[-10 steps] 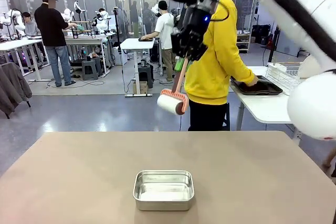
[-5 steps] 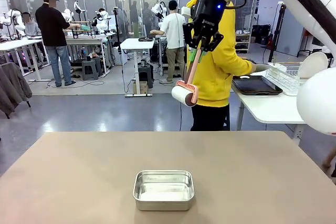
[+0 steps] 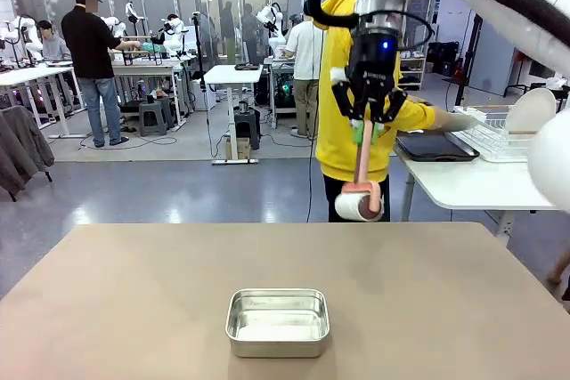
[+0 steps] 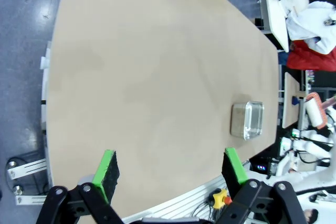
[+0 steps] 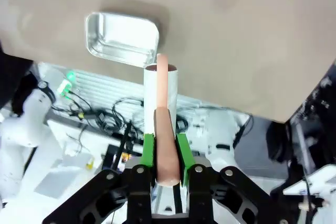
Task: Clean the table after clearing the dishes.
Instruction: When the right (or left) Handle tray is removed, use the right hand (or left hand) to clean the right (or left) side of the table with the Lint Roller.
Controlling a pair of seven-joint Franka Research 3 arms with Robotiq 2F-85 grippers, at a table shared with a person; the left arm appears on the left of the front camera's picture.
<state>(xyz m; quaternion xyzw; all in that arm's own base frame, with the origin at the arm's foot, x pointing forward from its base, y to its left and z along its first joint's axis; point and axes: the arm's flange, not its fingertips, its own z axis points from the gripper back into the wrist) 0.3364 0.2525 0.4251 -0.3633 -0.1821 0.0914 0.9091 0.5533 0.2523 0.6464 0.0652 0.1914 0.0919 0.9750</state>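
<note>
Counter (image 3: 463, 300): open taupe top, one steel pan (image 3: 278, 321) near my edge. Right hand (image 3: 370, 124) pinches lint roller (image 3: 361, 202) aloft, clear of the top; left hand (image 4: 170, 169) spread.

No word, number, brand or sign but ROBOTIQ can be read anywhere from where I stand. That is a small pale mark on the black body of the right end effector (image 3: 366, 129), just under its blue light (image 3: 385, 44).
</note>
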